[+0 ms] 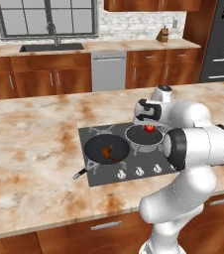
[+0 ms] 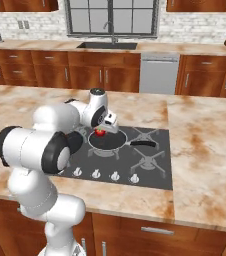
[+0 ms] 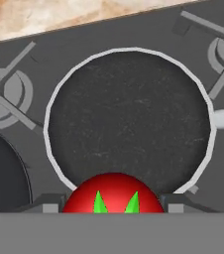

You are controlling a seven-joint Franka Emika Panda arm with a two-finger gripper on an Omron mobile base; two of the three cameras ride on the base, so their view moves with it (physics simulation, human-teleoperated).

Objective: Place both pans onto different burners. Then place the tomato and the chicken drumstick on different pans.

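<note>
**One item left: tomato hanging over the empty pan**

Both pans are sitting on burners; the chicken drumstick [image 1: 109, 153] is lying in the left pan [image 1: 106, 149]. The gripper [image 3: 113, 211] is clasping the tomato [image 3: 113, 194] between half-spread jaws above the right pan [image 3: 129, 124], near its 6 o'clock rim. Next, I judge: nudging toward centre, lowering, releasing. Open cooktop [image 3: 134, 34] is lying toward 12 o'clock.

The tomato [image 3: 113, 193] is showing a smooth, glossy red skin. The pan [image 3: 129, 124] under it is looking matt black and finely grainy inside, with a pale metal rim. The cooktop [image 1: 96, 177] is appearing as flat, matt dark grey, its grates [image 2: 150, 161] dull grey metal. The counter [image 1: 29, 149] is reading as polished mottled stone, and the cabinets [image 1: 49, 82] as reddish-brown wood.
</note>
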